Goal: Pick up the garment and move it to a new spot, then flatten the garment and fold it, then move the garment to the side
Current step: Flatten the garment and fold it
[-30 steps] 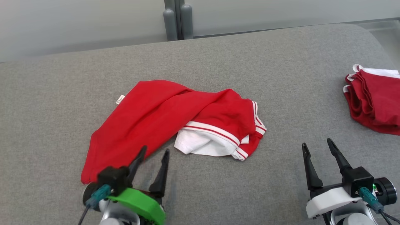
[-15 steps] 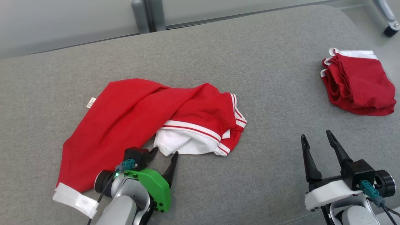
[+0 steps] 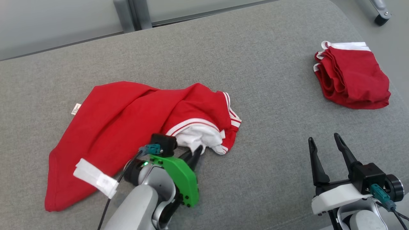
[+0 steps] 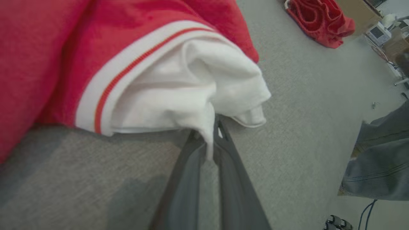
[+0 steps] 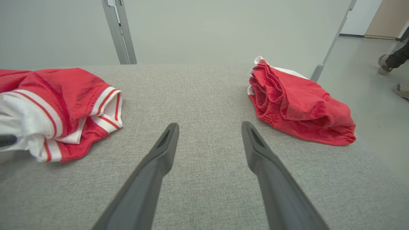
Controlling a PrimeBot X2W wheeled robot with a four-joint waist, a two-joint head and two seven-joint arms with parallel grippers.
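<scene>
Left gripper [image 4: 213, 129] clamps tight on the white fold [image 4: 179, 92] at the near edge of the garment [image 3: 127, 108], out on the grey cushion [image 3: 271, 111]; the tips vanish under cloth, seemingly one layer caught; right gripper [image 3: 323, 142] stands wide, empty

Green-bracketed left hand [image 3: 197, 151], dark fingers [image 4: 183, 182]

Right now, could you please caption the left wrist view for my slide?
Left pincer shut on white edge of the red garment on a grey surface.

No text is readable. The small tag [image 3: 76, 109] on the red garment [image 3: 121, 108] in the head view carries print too small to make out.
</scene>
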